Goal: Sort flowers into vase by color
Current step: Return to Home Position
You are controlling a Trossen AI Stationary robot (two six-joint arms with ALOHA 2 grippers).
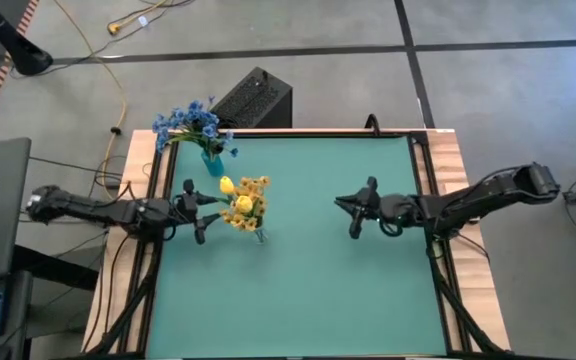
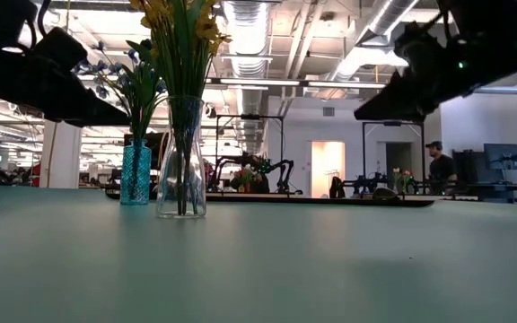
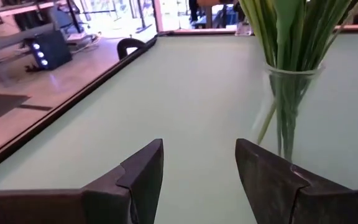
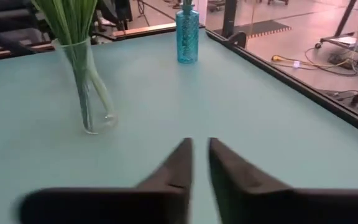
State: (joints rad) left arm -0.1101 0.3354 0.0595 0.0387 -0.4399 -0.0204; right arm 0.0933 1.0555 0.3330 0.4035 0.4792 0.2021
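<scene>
In the high view, the yellow flowers (image 1: 243,198) stand bunched in a clear vase (image 1: 259,235) left of the frame's centre, on the green table (image 1: 308,290). The blue flowers (image 1: 190,122) stand in a blue vase (image 1: 212,160) toward the upper left, near the table's edge. The left gripper (image 1: 195,211) hovers just left of the yellow bunch, its fingers partly open and holding nothing. The right gripper (image 1: 358,208) hangs right of centre, well apart from both vases, its fingers drawn almost together on nothing.
</scene>
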